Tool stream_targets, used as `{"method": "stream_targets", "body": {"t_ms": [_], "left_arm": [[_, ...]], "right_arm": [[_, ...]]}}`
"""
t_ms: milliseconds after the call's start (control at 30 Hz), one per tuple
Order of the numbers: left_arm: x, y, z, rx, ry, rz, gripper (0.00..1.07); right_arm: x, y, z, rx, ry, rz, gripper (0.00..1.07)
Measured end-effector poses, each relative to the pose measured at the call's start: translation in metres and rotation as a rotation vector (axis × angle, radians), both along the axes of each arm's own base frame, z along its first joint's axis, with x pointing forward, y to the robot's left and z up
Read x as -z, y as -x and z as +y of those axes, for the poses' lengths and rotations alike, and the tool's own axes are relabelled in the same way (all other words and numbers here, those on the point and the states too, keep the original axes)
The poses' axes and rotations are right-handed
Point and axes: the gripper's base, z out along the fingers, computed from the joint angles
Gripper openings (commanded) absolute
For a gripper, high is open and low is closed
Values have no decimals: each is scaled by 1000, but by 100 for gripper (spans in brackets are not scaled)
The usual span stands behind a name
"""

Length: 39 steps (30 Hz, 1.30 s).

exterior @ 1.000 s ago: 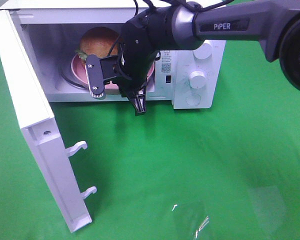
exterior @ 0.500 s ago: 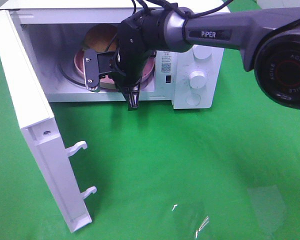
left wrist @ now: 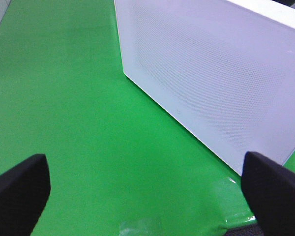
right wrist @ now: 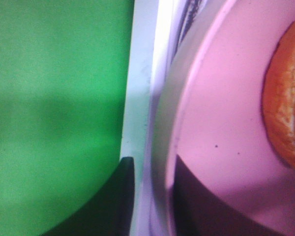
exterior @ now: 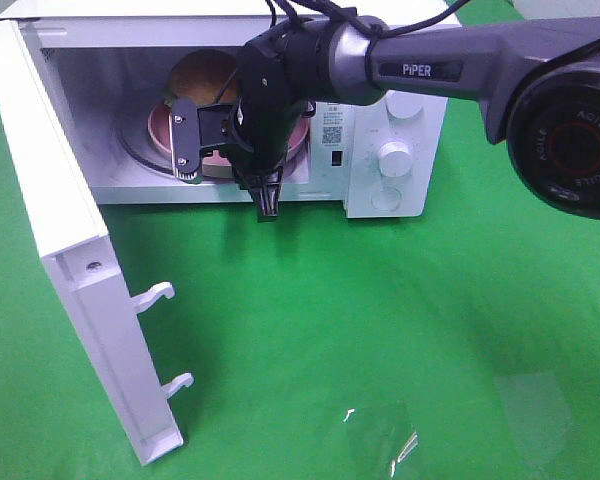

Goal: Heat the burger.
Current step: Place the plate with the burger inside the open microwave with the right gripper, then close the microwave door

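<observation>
The burger [exterior: 202, 75], with a golden-brown bun, sits on a pink round plate [exterior: 160, 125] inside the open white microwave [exterior: 420, 110]. My right gripper [exterior: 188, 160] reaches into the opening and is letting go of the near rim of the plate. In the right wrist view the plate [right wrist: 221, 113] rim shows, with the burger [right wrist: 285, 113] at the edge. My left gripper [left wrist: 147, 196] is open and empty, well above the green cloth. It does not show in the high view.
The microwave door [exterior: 70, 250] stands swung open at the left, its latch hooks pointing right. The left wrist view shows its white outer face [left wrist: 211, 73]. Control knobs [exterior: 394, 157] are on the right panel. Green cloth [exterior: 380, 330] covers the table.
My right gripper has carried the plate and burger farther back into the microwave cavity. It has barely moved in the last half second.
</observation>
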Motion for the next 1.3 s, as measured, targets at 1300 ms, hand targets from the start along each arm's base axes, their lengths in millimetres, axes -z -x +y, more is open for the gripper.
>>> {"method": "stream_targets", "body": {"t_ms": [1300], "left_arm": [[0,0,0,0,0,0,98]], "right_arm": [[-19,47,-21,-17,-44,-37,75]]}}
